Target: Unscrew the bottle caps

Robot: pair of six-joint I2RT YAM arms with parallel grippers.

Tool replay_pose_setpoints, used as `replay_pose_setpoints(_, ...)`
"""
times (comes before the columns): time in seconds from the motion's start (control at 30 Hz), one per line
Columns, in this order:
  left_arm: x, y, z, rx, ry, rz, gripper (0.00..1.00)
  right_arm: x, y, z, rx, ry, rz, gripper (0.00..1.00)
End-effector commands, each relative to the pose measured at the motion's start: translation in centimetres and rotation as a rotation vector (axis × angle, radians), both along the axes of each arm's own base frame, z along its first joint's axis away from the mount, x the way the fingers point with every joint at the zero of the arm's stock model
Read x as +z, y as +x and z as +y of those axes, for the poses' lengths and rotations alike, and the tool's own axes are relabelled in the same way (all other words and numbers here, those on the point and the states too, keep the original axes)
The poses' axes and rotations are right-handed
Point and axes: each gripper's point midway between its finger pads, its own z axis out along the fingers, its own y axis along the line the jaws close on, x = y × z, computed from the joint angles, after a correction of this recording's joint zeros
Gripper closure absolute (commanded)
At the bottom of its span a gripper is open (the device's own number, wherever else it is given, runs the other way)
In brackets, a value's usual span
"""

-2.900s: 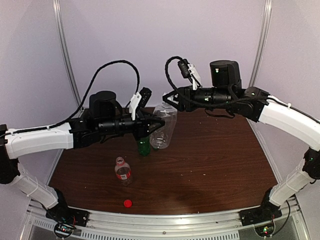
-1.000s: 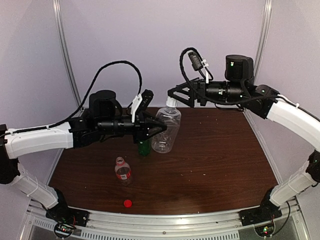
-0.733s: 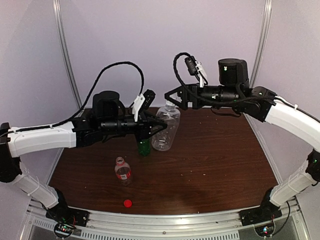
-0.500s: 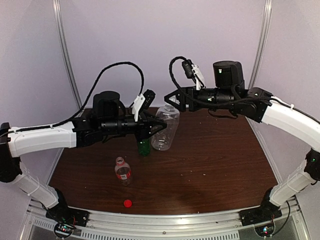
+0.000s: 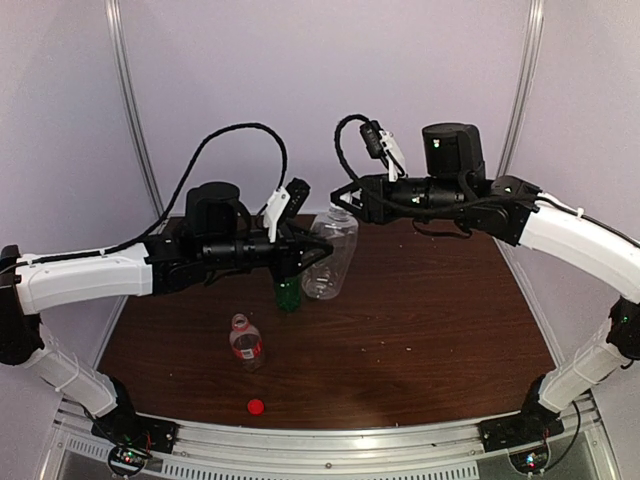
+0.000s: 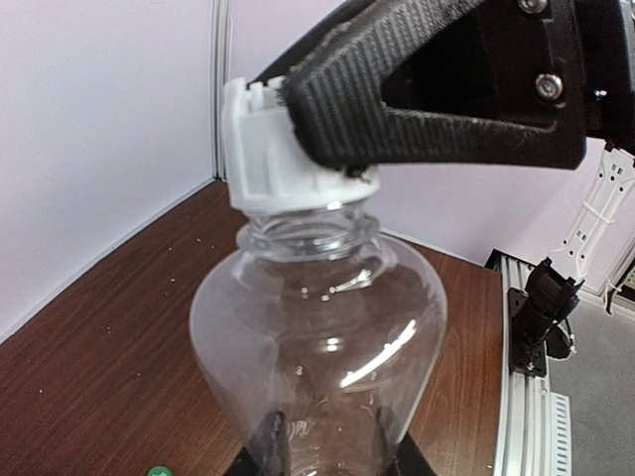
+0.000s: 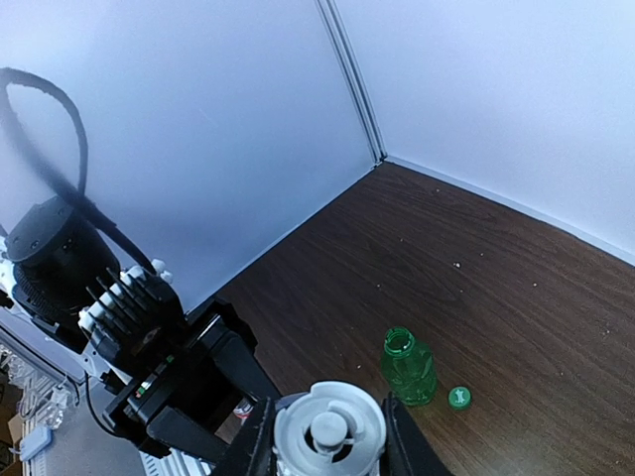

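"Which cap were you on?"

"The white-grey cap (image 6: 273, 164), on the neck of the large clear ribbed bottle (image 6: 317, 327). My right claw (image 7: 327, 441) was clamped on it, a finger on each side. My left claw (image 5: 310, 255) was closed round the bottle's body, holding it a little tilted toward my right arm. I couldn't tell whether its base touched the wood."

"And the other two?"

"Done, by the look of it. The green bottle (image 7: 408, 369) stood open just beside my left claw, with its green cap (image 7: 457, 397) lying close by. The short bottle with the red label (image 5: 245, 342) stood open nearer the front, and the red cap (image 5: 256, 406) lay apart from it by the near edge."

"So this was the last one?"

"I judged so, and the step was the twisting itself. The cap sat low against the neck ring, so I couldn't say how much thread was left. The next move called for my left claw to keep the bottle from turning while my right wrist rolled, then lifted off along the neck."
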Motion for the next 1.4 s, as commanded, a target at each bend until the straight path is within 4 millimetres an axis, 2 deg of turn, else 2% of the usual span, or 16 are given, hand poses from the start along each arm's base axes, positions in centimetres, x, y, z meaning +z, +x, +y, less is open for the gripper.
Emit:
replay_pose_setpoints(0.0,2.7,0.1,0.1,0.016,-0.062,-0.047,0.94,1.4,-0.5,0.4,0.033,0.042,-0.036,0.74)
replay_pose_setpoints(0.13,2.7,-0.1,0.1,0.009,-0.061,-0.049,0.94,1.3,-0.8,0.4,0.061,0.038,-0.063,0.78)
replay_pose_setpoints(0.37,2.6,-1.6,0.0,-0.068,-0.074,-0.045,0.94,1.2,-2.2,0.7,0.233,0.044,-0.157,0.8)
replay_pose_setpoints(0.57,3.1,-3.7,0.1,-0.173,-0.092,-0.061,0.94,0.9,-3.7,0.8,0.432,0.054,-0.198,0.8)
replay_pose_setpoints(0.77,3.4,-6.8,-0.1,-0.351,-0.113,-0.054,0.94,0.8,-6.4,0.8,0.671,0.106,-0.226,0.77)
replay_pose_setpoints(0.93,3.6,-7.8,0.0,-0.412,-0.125,-0.05,0.94,0.9,-7.5,0.6,0.784,0.144,-0.208,0.74)
replay_pose_setpoints(1.1,3.5,-8.0,-0.1,-0.422,-0.13,-0.043,0.94,0.6,-7.3,0.5,0.805,0.149,-0.189,0.67)
replay_pose_setpoints(1.37,3.4,-7.3,-0.1,-0.38,-0.125,-0.042,0.94,1.2,-5.8,0.2,0.672,0.124,-0.198,0.56)
